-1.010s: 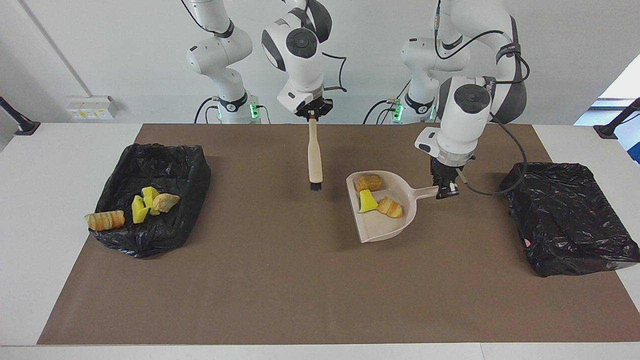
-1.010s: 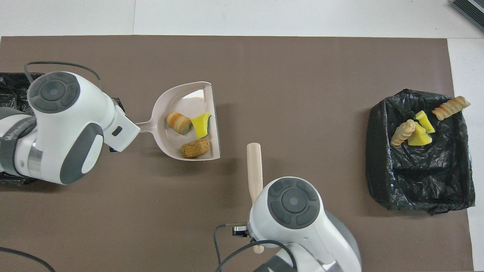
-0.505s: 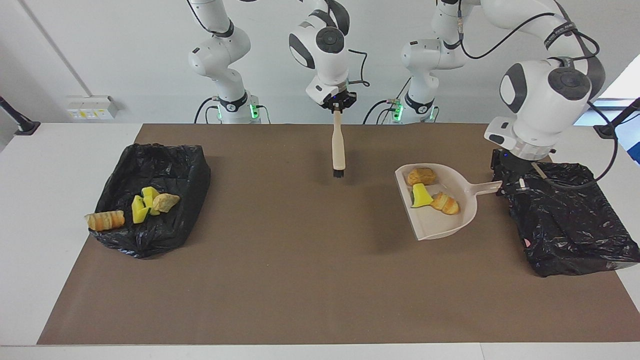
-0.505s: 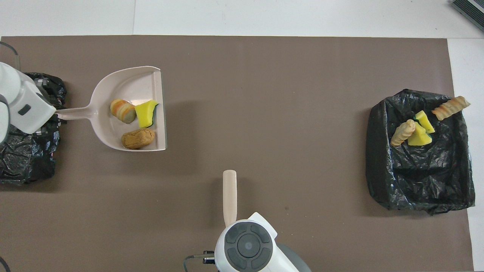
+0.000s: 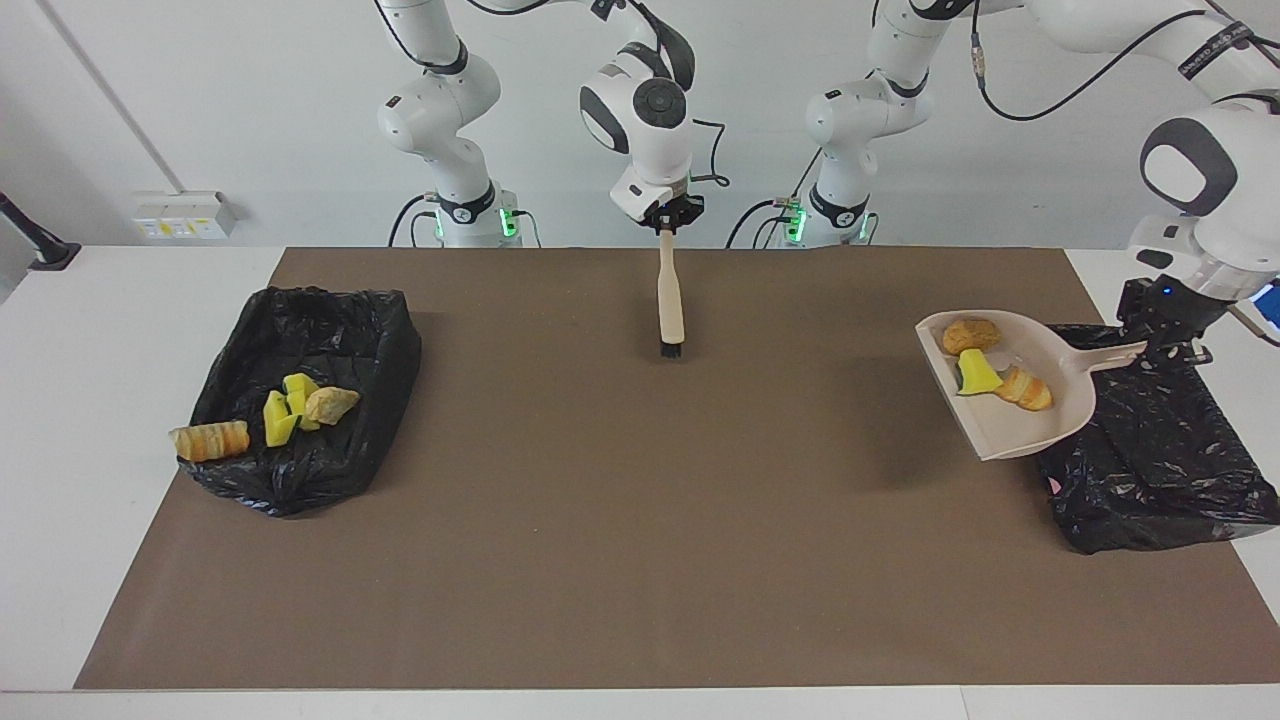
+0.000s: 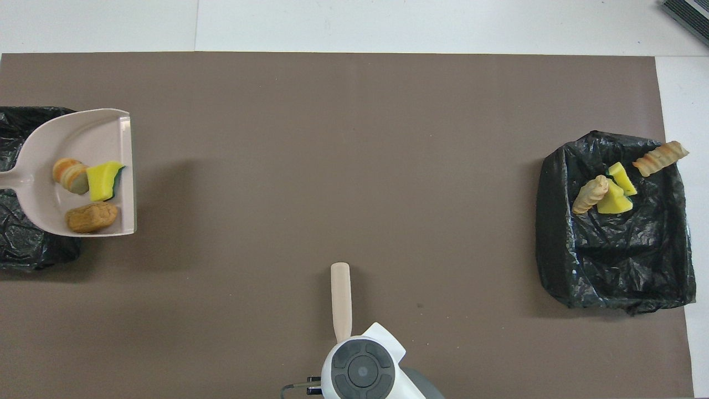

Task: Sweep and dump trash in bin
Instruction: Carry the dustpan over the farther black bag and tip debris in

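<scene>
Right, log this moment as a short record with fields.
left hand: shut on the dustpan's handle, over the bin at its end
dustpan: raised, partly over that bin
dustpan load: brown lump, yellow sponge chunk, orange-striped roll
right hand: shut on the brush, bristles down, waiting
other bin: four scraps, one on its rim

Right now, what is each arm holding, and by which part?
The left claw holds the dustpan by the end of its handle, over the bin. The right claw holds the hand brush by its handle's top, bristles down.
</scene>
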{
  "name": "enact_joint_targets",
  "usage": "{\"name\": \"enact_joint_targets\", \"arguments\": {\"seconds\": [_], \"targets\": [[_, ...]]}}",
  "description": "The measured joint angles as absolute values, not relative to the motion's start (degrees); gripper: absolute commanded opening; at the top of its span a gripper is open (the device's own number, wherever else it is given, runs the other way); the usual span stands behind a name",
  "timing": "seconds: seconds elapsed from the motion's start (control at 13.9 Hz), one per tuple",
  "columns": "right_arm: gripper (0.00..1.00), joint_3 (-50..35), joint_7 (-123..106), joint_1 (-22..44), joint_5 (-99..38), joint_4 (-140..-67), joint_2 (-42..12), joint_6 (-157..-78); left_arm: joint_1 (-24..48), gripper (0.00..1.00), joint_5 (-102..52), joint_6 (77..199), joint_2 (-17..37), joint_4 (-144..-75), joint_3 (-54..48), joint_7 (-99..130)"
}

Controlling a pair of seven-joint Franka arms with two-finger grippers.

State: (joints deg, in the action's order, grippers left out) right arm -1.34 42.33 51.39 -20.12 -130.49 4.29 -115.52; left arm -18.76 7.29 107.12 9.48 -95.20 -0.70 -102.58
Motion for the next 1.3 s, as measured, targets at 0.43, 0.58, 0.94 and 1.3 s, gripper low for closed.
{"name": "enact_joint_targets", "arguments": {"seconds": [0.43, 0.58, 0.94, 1.3], "targets": [[0.00, -1.14, 40.30, 51.36, -20.13, -132.13, 4.78, -115.58, -28.35, 0.00, 16.86, 107.80, 15.54, -82.58, -0.62, -115.72], [0.00, -0.92, 40.41, 51.28, -20.15, -132.25, 4.78, -115.59, -28.20, 0.00, 22.70, 110.14, 17.79, -79.54, -1.08, -115.82], [0.00, -0.90, 40.80, 51.25, -21.58, -132.88, 4.64, -117.77, -24.59, 0.00, 40.05, 112.49, 19.92, -79.17, -2.14, -105.46], [0.00, -1.01, 40.82, 51.39, -21.68, -134.07, 3.85, -121.33, -21.22, 0.00, 59.31, 113.27, 19.98, -82.83, -2.22, -94.89]]}}
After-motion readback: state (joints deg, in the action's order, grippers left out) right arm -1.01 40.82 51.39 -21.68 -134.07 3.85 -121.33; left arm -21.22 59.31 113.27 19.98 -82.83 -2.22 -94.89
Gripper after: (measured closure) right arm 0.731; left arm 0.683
